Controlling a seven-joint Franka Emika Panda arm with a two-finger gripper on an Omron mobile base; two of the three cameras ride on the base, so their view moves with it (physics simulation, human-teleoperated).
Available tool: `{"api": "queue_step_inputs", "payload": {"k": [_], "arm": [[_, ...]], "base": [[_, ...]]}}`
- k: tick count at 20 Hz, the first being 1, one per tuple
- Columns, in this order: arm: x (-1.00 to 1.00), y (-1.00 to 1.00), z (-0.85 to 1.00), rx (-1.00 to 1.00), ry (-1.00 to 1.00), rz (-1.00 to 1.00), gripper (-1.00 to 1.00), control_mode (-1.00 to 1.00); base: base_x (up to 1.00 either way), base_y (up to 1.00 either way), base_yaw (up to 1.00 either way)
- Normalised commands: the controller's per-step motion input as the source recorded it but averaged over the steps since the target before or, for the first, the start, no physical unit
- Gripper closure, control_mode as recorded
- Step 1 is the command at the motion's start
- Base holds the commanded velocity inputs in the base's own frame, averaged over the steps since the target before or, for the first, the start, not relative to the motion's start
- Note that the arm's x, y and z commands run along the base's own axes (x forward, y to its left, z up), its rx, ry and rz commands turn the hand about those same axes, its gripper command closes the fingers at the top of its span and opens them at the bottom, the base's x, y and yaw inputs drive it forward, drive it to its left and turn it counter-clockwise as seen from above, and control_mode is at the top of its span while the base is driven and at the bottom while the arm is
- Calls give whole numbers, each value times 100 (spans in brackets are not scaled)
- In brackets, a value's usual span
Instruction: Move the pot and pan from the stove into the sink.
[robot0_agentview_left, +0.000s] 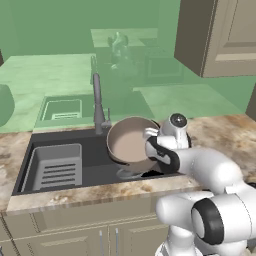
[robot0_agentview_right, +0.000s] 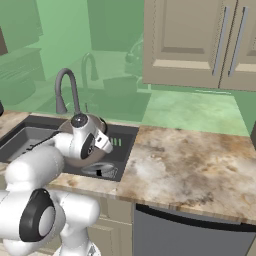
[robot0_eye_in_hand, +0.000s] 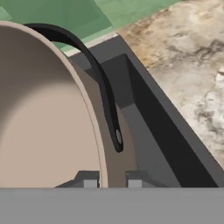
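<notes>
Tool (robot0_eye_in_hand: 112, 181) pinches pot (robot0_eye_in_hand: 43, 118) rim — dark handle (robot0_eye_in_hand: 103, 83) arcs above sink (robot0_eye_in_hand: 157, 127).

pot (robot0_agentview_left: 131, 145): wide, round, brownish-grey metal with a beige inside; tilted, its open mouth turned toward the room, held up over the right part of the sink; one thin dark arched handle shows at its rim
pan (robot0_agentview_right: 102, 170): small, shallow, silver; lies flat on the sink floor under the pot
sink (robot0_agentview_left: 50, 145): dark rectangular basin set in the countertop; grey ribbed rack insert at left, tall arched steel faucet behind

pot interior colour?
Beige inside the pot; clearest in the hand view.
</notes>
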Motion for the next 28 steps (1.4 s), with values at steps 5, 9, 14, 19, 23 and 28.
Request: {"api": "queue_step_inputs", "payload": {"k": [5,9,14,19,23,28], "arm": [[1,0,-14,17,4,0,100,-100],[0,0,0,4,0,0,100,-100],[6,0,-5,0,0,0,100,-100],[20,0,-23,0,0,0,100,-100],[50,8,-14,0,1,-5,100,-100],[61,14,-13,0,2,-7,100,-100]], "base": [[0,0,0],[0,0,0],[0,0,0],[0,0,0],[0,0,0],[0,0,0]]}}
